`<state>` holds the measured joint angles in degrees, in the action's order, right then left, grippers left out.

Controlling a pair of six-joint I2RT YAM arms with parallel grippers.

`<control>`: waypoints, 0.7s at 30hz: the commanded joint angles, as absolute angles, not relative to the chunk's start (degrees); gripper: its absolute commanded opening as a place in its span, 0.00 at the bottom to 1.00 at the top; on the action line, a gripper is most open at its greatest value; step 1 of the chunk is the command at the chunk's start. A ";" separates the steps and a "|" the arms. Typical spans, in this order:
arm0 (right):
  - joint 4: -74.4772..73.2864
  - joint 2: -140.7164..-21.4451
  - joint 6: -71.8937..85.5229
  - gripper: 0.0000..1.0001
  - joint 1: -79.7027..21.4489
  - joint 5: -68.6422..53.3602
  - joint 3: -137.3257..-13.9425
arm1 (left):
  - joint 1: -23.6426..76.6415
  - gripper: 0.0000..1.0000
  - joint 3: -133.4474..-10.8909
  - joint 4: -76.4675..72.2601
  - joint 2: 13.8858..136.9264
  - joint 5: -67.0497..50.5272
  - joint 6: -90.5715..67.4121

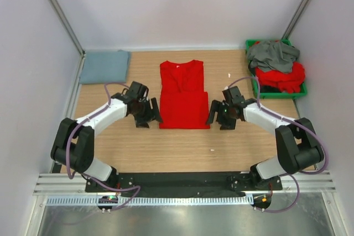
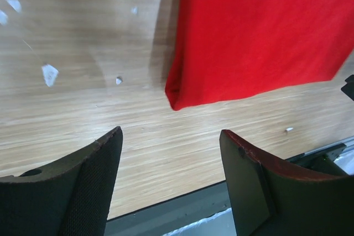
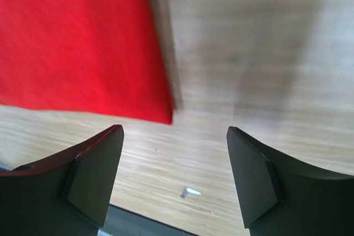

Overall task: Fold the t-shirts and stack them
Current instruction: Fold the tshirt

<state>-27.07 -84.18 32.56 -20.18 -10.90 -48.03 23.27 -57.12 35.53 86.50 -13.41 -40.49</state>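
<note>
A bright red t-shirt (image 1: 183,95) lies partly folded in the middle of the table, its lower half doubled up over the upper. My left gripper (image 1: 150,115) is open and empty beside its near left corner (image 2: 176,102). My right gripper (image 1: 217,119) is open and empty beside its near right corner (image 3: 164,115). A folded blue-grey t-shirt (image 1: 105,66) lies at the far left. A dark grey t-shirt (image 1: 272,54) and red t-shirts (image 1: 283,78) are heaped at the far right.
A green plastic bin (image 1: 303,89) at the far right holds the heaped shirts. Small white scraps (image 2: 50,73) lie on the wood. White walls close the table on three sides. A black base rail (image 1: 182,182) runs along the near edge.
</note>
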 commanded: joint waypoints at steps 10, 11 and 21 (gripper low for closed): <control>-12.66 -82.70 37.53 0.77 -20.30 -17.05 -38.32 | 25.84 0.67 -45.00 13.98 86.04 -15.30 -47.11; -12.22 -82.88 37.62 0.77 -20.39 -16.96 -38.23 | 25.93 0.65 -44.48 13.28 86.31 -14.86 -47.46; -9.06 -86.22 38.41 0.60 -20.30 -18.01 -37.18 | 26.89 0.33 -43.16 11.25 88.94 -13.45 -47.99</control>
<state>-10.66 -84.66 38.11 -20.16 -18.41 -38.68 26.30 -43.57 14.55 88.14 -14.17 -47.64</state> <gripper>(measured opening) 0.650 0.338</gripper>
